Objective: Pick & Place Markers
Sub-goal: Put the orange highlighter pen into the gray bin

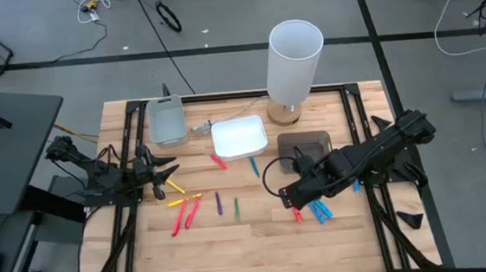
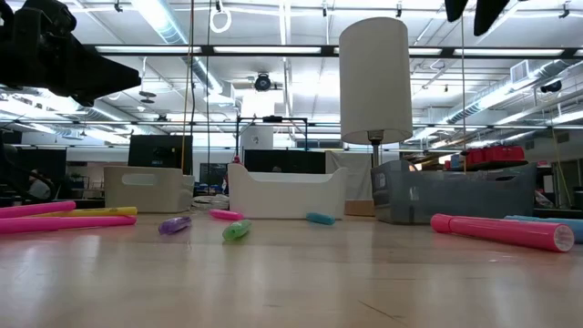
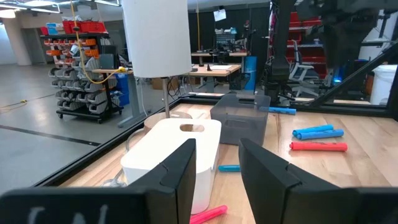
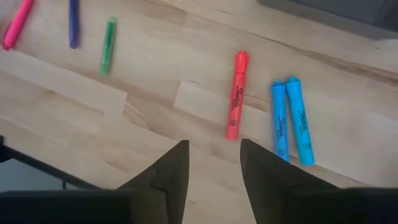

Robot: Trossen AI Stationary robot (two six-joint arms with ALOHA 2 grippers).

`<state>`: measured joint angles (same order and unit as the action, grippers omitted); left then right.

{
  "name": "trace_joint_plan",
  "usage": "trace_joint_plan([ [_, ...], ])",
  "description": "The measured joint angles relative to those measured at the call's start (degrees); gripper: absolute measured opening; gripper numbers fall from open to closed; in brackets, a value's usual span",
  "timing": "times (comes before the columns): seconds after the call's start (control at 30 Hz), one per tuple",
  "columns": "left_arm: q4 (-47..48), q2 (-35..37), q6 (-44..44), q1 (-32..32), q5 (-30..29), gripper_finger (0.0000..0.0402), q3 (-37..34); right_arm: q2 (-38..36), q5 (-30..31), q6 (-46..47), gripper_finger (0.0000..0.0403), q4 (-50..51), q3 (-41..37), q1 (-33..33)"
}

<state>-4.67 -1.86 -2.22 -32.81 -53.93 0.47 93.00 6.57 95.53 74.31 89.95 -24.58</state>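
Note:
Several markers lie flat on the wooden table (image 1: 260,239). A red marker (image 4: 236,93) and two blue markers (image 4: 290,118) lie side by side at the right. Green (image 1: 236,208), purple (image 1: 218,203), pink (image 1: 186,215) and yellow (image 1: 175,186) markers lie toward the left. My right gripper (image 1: 296,200) hangs open above the table, pointing down, and the red marker lies just beyond its fingertips (image 4: 177,168). My left gripper (image 1: 166,172) waits open at the left edge, held level above the table, with nothing between its fingers (image 3: 180,171).
A grey tray (image 1: 165,120), a white tray (image 1: 239,138) and a dark tray (image 1: 304,142) stand in a row at the back. Behind them is a white lamp (image 1: 294,61). A pink marker (image 1: 218,160) and a cyan marker (image 1: 254,165) lie beside the white tray.

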Motion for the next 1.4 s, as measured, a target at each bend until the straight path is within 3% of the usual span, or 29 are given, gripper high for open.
trace_joint_plan([
  [0.53, -0.02, 0.01, 0.0, 0.01, 0.02, 0.0128, 0.0, 1.96, -3.49, -0.46, 0.0143, -8.53, -10.85, -0.07],
  [1.4, -0.11, 0.01, 0.0, -0.01, 0.01, 0.0128, 0.0, 14.45, -4.92, -1.47, 0.0143, -15.7, -12.61, -0.26],
])
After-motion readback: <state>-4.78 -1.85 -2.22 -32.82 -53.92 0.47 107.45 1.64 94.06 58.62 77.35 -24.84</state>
